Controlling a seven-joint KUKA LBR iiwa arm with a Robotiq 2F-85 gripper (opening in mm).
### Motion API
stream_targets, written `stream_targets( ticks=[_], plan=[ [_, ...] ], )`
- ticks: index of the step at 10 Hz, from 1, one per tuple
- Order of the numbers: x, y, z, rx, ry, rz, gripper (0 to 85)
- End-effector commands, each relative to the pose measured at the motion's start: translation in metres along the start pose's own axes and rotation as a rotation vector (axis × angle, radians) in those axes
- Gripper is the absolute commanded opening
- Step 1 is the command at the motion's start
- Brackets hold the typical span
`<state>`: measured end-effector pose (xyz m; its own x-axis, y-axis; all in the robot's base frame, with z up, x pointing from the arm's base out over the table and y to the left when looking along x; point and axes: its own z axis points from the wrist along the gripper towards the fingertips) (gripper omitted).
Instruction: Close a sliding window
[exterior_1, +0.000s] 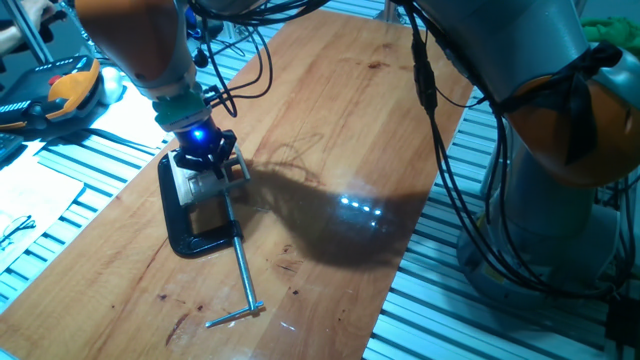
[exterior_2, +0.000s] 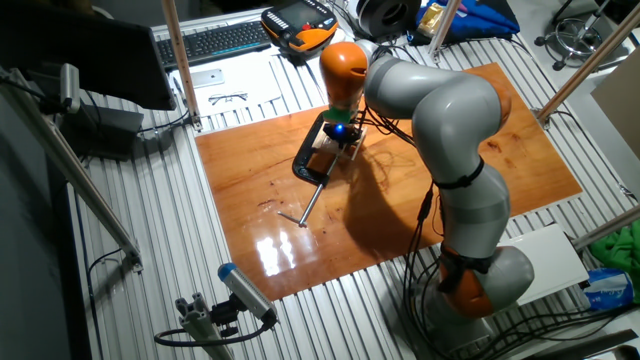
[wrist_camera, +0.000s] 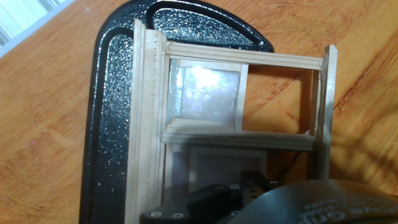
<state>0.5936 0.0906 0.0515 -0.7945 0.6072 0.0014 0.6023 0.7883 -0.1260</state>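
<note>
— Nearest in one fixed view: screw (exterior_1: 240, 275) of the clamp (exterior_1: 195, 235), running off toward 5 o'clock. Just beyond, window (exterior_1: 195, 180) held in that clamp, gripper (exterior_1: 203, 160) directly over it.

— Other fixed view?

— Same stack, small; gripper (exterior_2: 341, 133) above window (exterior_2: 330, 152).

— Hand view?

— Window (wrist_camera: 230, 124) dead ahead, rails running 9 to 3, pane (wrist_camera: 205, 93) toward 9, gap toward 3. Fingers pressed together.

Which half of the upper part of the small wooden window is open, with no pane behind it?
In the hand view, the right half of the sliding window is open: bare table shows through it. The left half holds a pale pane reflecting light.
</note>
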Motion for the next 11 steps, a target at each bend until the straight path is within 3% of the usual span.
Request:
stream_targets(
  ticks=[1,11],
  plan=[
    [-0.0001,0.0001,0.0004,-0.002,0.000,0.000,0.0],
    [0.0003,-0.0035,0.0010,0.005,-0.002,0.000,0.0]
  ],
)
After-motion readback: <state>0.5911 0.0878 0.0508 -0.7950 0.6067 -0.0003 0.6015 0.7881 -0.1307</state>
